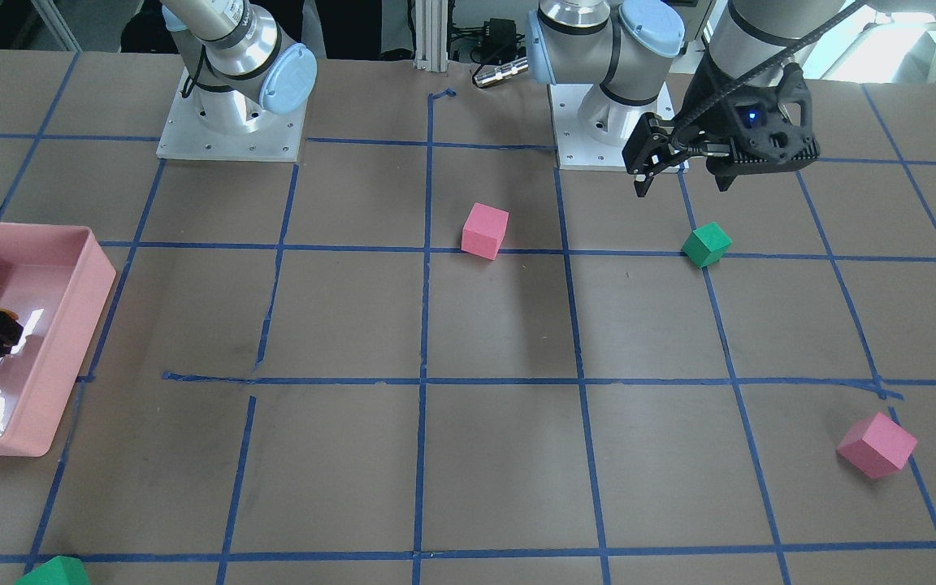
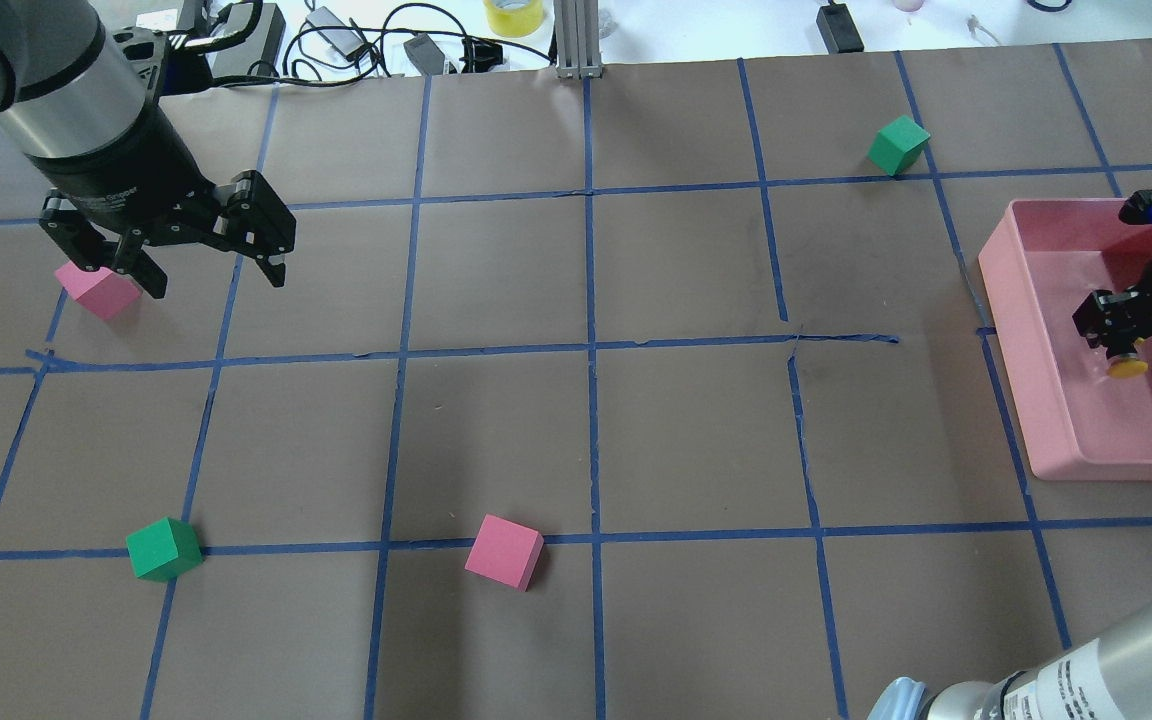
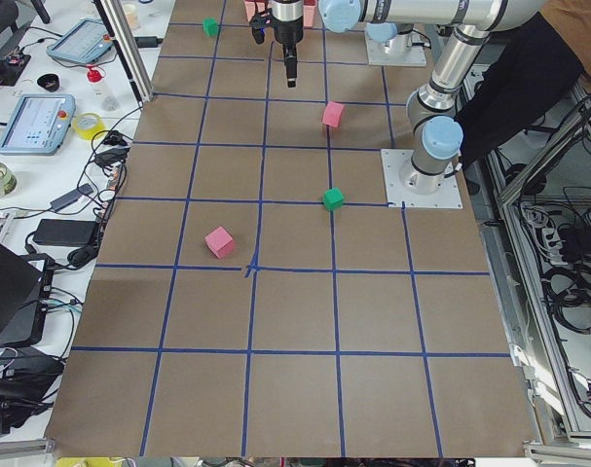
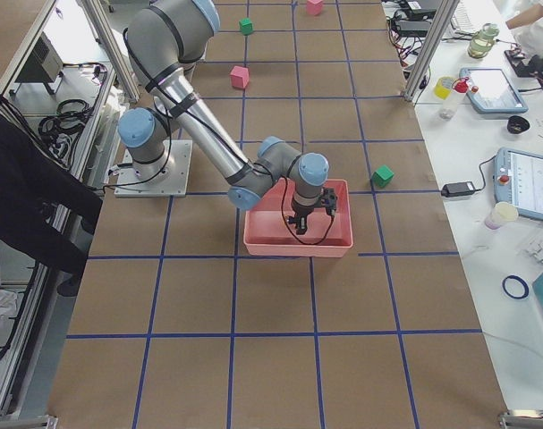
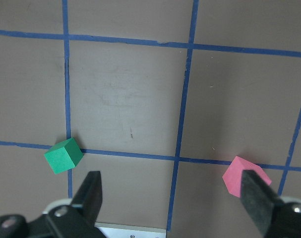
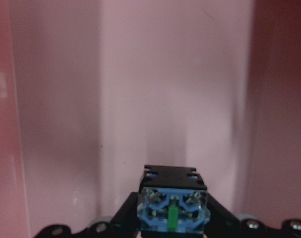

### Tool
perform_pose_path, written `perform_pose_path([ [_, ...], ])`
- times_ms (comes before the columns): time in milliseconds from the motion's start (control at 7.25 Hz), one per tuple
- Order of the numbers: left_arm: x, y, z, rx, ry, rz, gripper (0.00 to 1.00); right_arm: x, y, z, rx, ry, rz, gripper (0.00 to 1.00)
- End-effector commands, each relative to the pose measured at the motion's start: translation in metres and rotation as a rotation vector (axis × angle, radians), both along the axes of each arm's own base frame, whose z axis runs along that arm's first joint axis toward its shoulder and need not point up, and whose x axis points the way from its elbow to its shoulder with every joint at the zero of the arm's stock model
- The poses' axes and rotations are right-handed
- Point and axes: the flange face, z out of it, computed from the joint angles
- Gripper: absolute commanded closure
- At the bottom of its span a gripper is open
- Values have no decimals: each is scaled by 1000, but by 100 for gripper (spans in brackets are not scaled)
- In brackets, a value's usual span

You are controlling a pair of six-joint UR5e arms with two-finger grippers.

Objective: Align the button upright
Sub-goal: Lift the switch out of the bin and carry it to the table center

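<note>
Right gripper (image 2: 1119, 338) clenched on button (image 2: 1126, 368), low inside pink tray (image 2: 1116, 468). Yellow cap pokes out past fingertips; base block pinched between fingers, facing wrist camera. Probably light, rigid plastic; round cap likely slippery, flat-sided base safest hold. Left gripper (image 2: 201, 262) spread wide, idle over table (image 2: 696, 440), well apart.
</note>
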Motion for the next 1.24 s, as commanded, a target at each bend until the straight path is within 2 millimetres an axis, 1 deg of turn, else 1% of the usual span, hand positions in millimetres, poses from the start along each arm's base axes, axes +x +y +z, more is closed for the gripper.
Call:
perform_pose_path([
  [0,1,0,1,-2,1,-2,0,23,-26,89,-16,14,40,100],
  [138,0,4,3,-3,-3,-7,0,46,-48,136,-4,14,45,100],
  [276,-1,15,-3,12,-7,4,0,81,-65,184,18,28,28,100],
  [414,-2,35,-3,7,-8,8,0,124,-75,204,26,27,40,100],
  [552,-5,56,-2,-6,4,4,0,172,-82,203,23,16,26,100],
  [690,-6,70,0,-15,5,4,0,245,-89,197,21,8,27,100],
  [828,-6,80,-5,-9,2,-3,0,316,-86,195,11,-2,34,100],
  [966,-8,90,-13,1,5,-6,0,378,-84,181,9,-52,-4,100],
  [1103,-8,97,-22,11,7,-6,0,442,-88,160,-24,-78,-22,100],
])
